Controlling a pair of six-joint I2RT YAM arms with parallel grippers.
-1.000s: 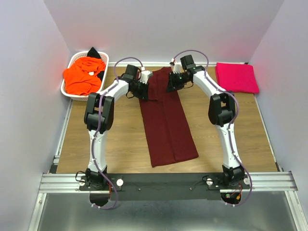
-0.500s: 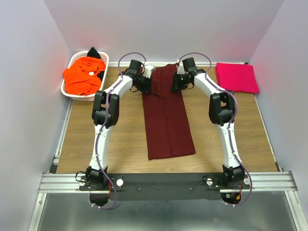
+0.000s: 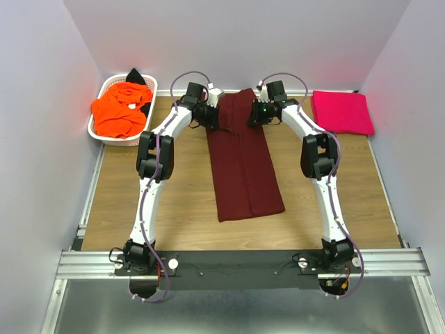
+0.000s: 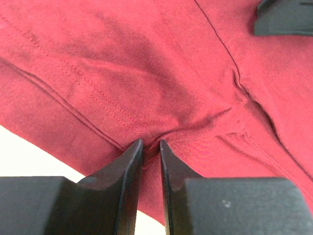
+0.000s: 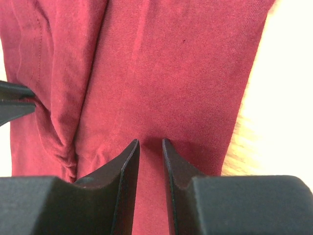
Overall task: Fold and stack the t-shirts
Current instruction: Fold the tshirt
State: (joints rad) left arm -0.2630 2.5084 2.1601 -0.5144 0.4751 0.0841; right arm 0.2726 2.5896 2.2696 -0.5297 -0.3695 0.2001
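A dark maroon t-shirt [image 3: 243,167] lies on the wooden table, folded lengthwise into a long strip. Its far end is lifted between both grippers. My left gripper [image 3: 217,117] is shut on a bunched hem at the far left corner, seen close in the left wrist view [image 4: 150,143]. My right gripper [image 3: 252,115] pinches the far right part of the strip, with cloth between its narrow fingers [image 5: 150,142]. A folded bright pink t-shirt [image 3: 341,112] lies at the back right. An orange t-shirt [image 3: 119,110] and a black one [image 3: 135,75] lie crumpled in the basket.
The white lattice basket [image 3: 103,89] stands at the back left corner. The table's far edge and back wall are just behind the grippers. Bare wood shows on both sides of the maroon strip. A metal rail [image 3: 236,261] runs along the near edge.
Both grippers have moved toward the back wall with the maroon shirt. The strip has slid away from me, its near end now farther up the table.
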